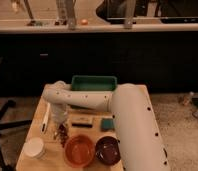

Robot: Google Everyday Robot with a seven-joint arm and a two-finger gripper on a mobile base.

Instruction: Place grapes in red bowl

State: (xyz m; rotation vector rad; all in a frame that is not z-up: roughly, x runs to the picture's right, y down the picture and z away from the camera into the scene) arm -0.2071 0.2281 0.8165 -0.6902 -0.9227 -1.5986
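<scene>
The grapes (62, 133) are a small dark reddish cluster on the wooden table, left of centre. My gripper (61, 129) points straight down onto them, and its fingers are shut on the cluster, which still rests at table level. The red bowl (79, 150) sits just to the right and nearer the front edge, about a hand's width from the grapes, with nothing in it. My white arm sweeps in from the lower right and hides the right part of the table.
A dark maroon bowl (108, 150) stands right beside the red bowl. A white cup (34, 148) is at the front left, and a white utensil (45, 118) lies along the left edge. Behind are a green tray (93, 83), a dark bar (82, 121) and a green sponge (107, 123).
</scene>
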